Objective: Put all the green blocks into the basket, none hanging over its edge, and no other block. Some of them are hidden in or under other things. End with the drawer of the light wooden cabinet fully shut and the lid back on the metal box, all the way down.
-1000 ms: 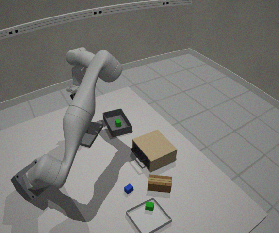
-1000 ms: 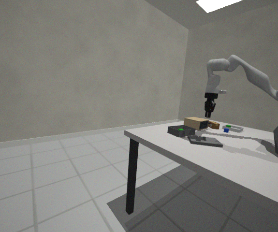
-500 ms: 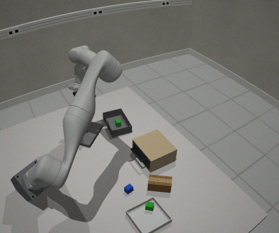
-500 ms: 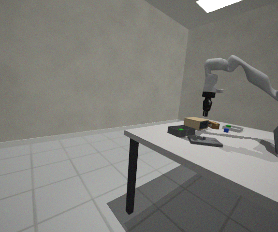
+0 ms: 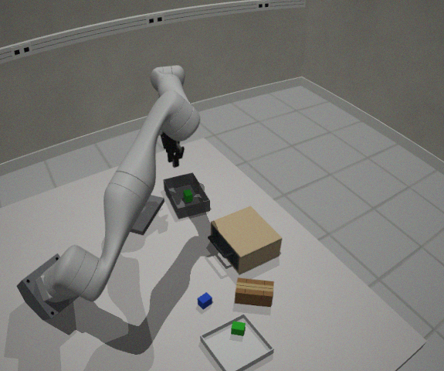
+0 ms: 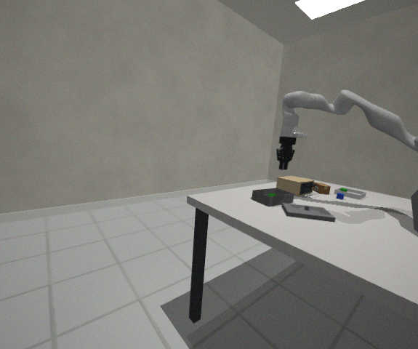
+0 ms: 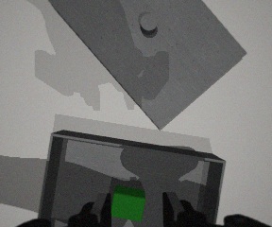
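The dark metal box point(image 5: 182, 197) stands open with a green block point(image 5: 188, 195) inside; the wrist view shows this block point(image 7: 128, 203) on the box floor. The box lid point(image 5: 147, 213) point(image 7: 147, 24) lies flat on the table beside the box, with its knob up. My gripper point(image 5: 175, 159) point(image 7: 137, 209) hangs well above the far edge of the box, fingers partly apart and empty. The grey basket point(image 5: 236, 342) at the front holds another green block point(image 5: 238, 328). The light wooden cabinet point(image 5: 245, 237) has its dark drawer point(image 5: 221, 246) pulled out a little.
A blue block point(image 5: 204, 300) lies on the table between the arm base and the basket. A brown slatted wooden box point(image 5: 254, 291) stands between the cabinet and the basket. The table edge is just beyond the metal box point(image 6: 271, 197).
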Available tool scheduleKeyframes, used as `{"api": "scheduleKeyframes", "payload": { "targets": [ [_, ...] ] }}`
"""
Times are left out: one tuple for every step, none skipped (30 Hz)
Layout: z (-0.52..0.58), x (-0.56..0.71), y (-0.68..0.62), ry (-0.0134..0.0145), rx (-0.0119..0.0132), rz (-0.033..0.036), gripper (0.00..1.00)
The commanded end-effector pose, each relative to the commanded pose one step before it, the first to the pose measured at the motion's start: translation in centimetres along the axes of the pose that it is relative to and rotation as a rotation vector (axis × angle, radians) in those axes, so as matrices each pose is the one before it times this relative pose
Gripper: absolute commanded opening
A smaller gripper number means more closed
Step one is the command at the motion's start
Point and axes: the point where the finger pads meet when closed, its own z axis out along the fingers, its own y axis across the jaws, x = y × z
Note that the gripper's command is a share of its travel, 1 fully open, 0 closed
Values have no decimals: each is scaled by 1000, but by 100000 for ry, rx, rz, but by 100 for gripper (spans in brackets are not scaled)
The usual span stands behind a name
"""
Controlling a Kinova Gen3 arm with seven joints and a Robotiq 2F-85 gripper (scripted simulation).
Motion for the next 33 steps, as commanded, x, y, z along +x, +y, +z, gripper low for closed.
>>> {"api": "scheduleKeyframes", "payload": {
  "targets": [
    [399, -2782, -467, 2044, 903, 12800, 40],
    [0, 0, 0, 0, 0, 0, 40],
    [0, 0, 0, 0, 0, 0, 40],
    [-30, -522, -108, -73, -93, 2333, 40],
    [-25, -406, -79, -60, -77, 1903, 40],
    [-19, -294, -54, -46, -59, 1378, 40],
    [-13, -192, -34, -31, -40, 900, 40],
    [-10, -237, 312, -435, -1082, 497, 40],
    [-3, -58, 34, -60, -141, 196, 40],
    [0, -6, -1, -1, -1, 30, 40],
    [0, 0, 0, 0, 0, 0, 40],
    [0, 0, 0, 0, 0, 0, 40],
    [0, 0, 0, 0, 0, 0, 40],
    [0, 0, 0, 0, 0, 0, 40],
    [9, 12, -6, 12, 27, -27, 40],
    [-7, 19, -43, 26, 71, -79, 40],
    [-26, -7, -26, -2, 7, -14, 40],
    [-25, -17, -9, -14, -27, 22, 40],
    [0, 0, 0, 0, 0, 0, 40],
    [0, 0, 0, 0, 0, 0, 40],
    [-27, -21, -6, -18, -36, 31, 40],
    [-1, 0, 0, 0, -1, 1, 65],
    [0, 0, 0, 0, 0, 0, 65],
    [0, 0, 0, 0, 0, 0, 65],
    [0, 0, 0, 0, 0, 0, 65],
    [0, 0, 0, 0, 0, 0, 65],
    [0, 0, 0, 0, 0, 0, 65],
    [0, 0, 0, 0, 0, 0, 65],
    [0, 0, 0, 0, 0, 0, 65],
    [0, 0, 0, 0, 0, 0, 65],
    [0, 0, 0, 0, 0, 0, 65],
    [0, 0, 0, 0, 0, 0, 65],
    [0, 0, 0, 0, 0, 0, 65]
  ]
}}
